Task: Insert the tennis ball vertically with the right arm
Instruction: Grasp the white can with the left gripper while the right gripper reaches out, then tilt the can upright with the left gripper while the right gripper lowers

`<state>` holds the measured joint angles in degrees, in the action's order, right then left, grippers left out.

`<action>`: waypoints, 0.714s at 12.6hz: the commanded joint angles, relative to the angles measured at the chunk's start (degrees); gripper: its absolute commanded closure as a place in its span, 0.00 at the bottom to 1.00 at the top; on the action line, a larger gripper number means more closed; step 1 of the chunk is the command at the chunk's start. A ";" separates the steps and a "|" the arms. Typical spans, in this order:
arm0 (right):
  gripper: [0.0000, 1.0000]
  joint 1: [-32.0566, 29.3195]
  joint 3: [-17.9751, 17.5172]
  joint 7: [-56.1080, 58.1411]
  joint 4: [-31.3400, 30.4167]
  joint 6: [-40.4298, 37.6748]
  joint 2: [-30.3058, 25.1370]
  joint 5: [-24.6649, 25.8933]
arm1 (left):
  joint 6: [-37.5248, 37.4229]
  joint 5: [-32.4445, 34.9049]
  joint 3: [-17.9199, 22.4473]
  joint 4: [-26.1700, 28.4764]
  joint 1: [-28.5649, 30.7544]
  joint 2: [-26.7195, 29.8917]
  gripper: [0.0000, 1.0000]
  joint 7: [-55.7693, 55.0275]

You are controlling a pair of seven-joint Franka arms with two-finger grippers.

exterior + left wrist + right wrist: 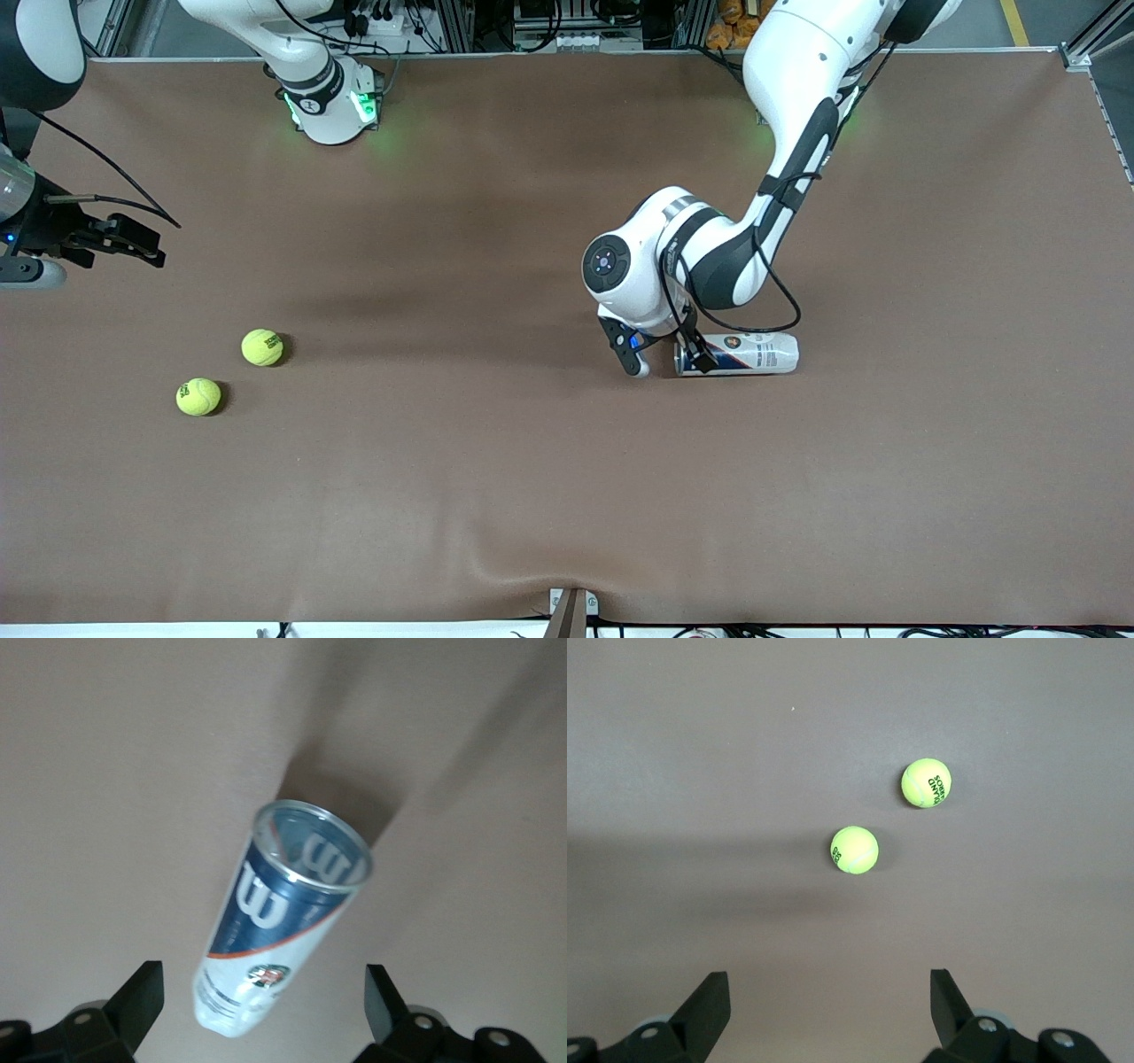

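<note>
The right gripper (133, 239), black with two fingers spread wide, hangs empty over the brown felt-like table (496, 496) at the right arm's end. Below it lie two fuzzy yellow-green tennis balls, one (854, 850) nearer the front camera than the other (926, 782), apart from each other. The left gripper (266, 1010), jaws also spread, hovers above a clear plastic can (275, 935) with a metal rim, blue-and-white label, lying on its side. The left arm (788, 133) bends sharply down at the elbow.
</note>
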<state>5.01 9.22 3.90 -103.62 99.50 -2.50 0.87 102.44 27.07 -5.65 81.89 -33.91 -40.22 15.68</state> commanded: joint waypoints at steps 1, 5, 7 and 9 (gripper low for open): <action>0.00 -0.61 -0.34 -0.03 -6.65 8.21 0.04 -0.08 | 1.80 1.67 0.12 -0.85 0.51 -1.53 0.00 0.31; 0.00 -0.70 -0.34 -0.03 -17.03 22.81 0.30 -0.08 | 4.17 0.70 -0.06 1.51 2.62 -2.15 0.00 0.40; 0.00 -0.87 -0.34 0.05 -20.29 28.44 1.53 -0.08 | 4.26 -0.17 -0.06 2.05 2.53 -2.23 0.00 0.31; 0.00 -0.96 -0.34 -0.03 -22.32 32.67 3.28 -0.08 | 4.35 -1.32 -0.06 2.40 2.45 -2.23 0.00 0.31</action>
<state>4.93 9.32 3.90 -123.15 128.33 0.55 0.85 106.18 26.80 -5.62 83.56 -31.37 -42.92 15.77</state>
